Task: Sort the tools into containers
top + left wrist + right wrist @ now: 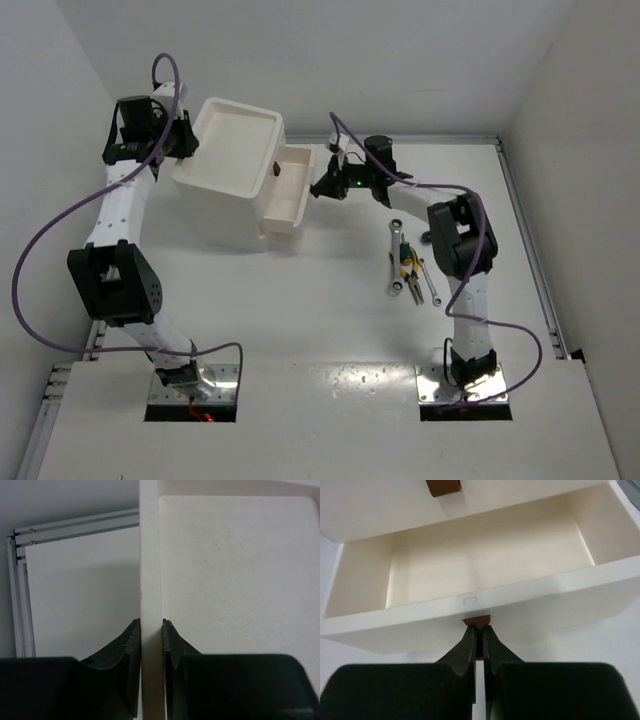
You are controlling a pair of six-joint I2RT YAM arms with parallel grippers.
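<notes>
Drawer-opening is in hand: the right gripper (479, 630) is clamped on the small red-brown handle (477, 621) of the white plastic pull-out drawer (485, 560), which is drawn out empty at the three o'clock side of the white boxy cabinet (225, 215). The left gripper (151, 625) pinches the rim of the shallow top tray (150, 555) at ten o'clock, likely bracing it. The silver wrenches (431, 285) and yellow- and green-handled pliers (405, 265) lie unsorted on the table (330, 320) at the drawer's four o'clock, so the right gripper should next release and reach there.
</notes>
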